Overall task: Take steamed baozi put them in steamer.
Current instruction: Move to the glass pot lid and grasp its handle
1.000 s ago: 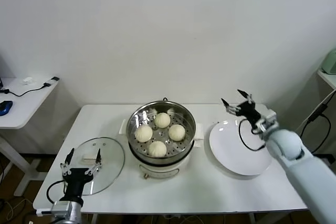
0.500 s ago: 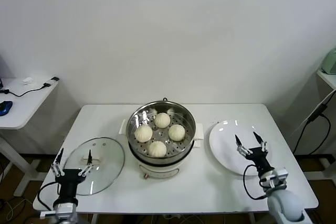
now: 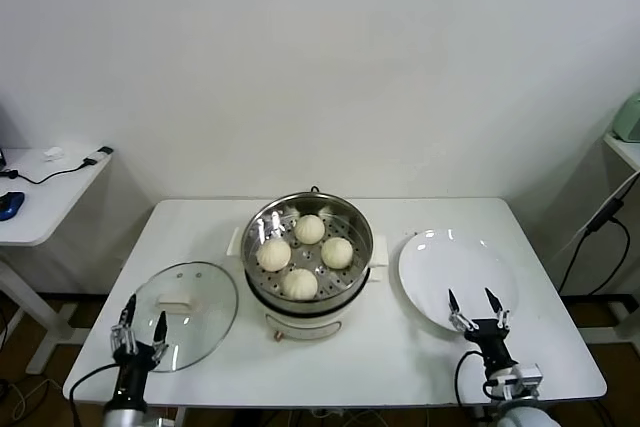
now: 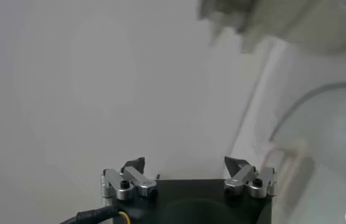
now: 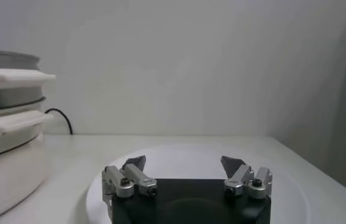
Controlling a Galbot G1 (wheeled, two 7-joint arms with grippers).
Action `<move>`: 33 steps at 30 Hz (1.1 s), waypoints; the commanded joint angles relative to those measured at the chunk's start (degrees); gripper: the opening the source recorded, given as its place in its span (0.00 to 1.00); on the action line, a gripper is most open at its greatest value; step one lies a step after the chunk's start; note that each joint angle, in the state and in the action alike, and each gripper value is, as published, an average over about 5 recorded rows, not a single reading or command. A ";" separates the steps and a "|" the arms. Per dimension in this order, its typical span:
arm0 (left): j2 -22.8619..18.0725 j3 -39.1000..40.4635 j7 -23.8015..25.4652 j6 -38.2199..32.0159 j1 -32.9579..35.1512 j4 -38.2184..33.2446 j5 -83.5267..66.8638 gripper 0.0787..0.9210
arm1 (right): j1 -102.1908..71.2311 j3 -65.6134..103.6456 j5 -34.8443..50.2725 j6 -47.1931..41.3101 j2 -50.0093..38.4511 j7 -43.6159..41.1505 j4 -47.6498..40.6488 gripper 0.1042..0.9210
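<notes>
The steamer (image 3: pixel 265 292), a shiny steel pot on a white base, stands mid-table in the head view. Several cream-white baozi lie on its perforated tray, among them one at the front (image 3: pixel 299 284) and one at the back (image 3: pixel 309 229). My left gripper (image 3: pixel 140 330) is open and empty at the table's front left, by the glass lid. My right gripper (image 3: pixel 477 303) is open and empty at the front right, at the near rim of the plate. The steamer's side (image 5: pixel 2 146) shows in the right wrist view beyond the right gripper (image 5: pixel 183 162). The left gripper (image 4: pixel 185 163) shows in its wrist view over a pale blurred surface.
A round glass lid (image 3: pixel 200 322) with a white handle lies on the table left of the steamer. A flat white plate (image 3: pixel 455 272) lies to its right, bare, and shows in the right wrist view (image 5: pixel 191 153). A side table (image 3: pixel 45 192) stands far left.
The right arm has swung from above the plate's far side down to the table's front right edge. The left gripper has drawn back a little toward the front edge. The baozi have not moved.
</notes>
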 commanded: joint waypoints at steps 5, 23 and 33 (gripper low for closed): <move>1.73 1.17 -5.04 1.26 -7.56 13.44 16.67 0.88 | -2.33 1.68 -2.76 -0.75 3.04 0.99 2.01 0.88; 5.15 3.24 -2.06 1.95 -15.82 20.61 12.02 0.88 | -2.13 2.68 -5.21 -1.62 3.72 1.15 2.64 0.88; 5.30 3.95 -1.72 0.27 -16.85 22.86 11.77 0.84 | -1.21 2.43 -6.49 -1.84 4.13 1.22 2.26 0.88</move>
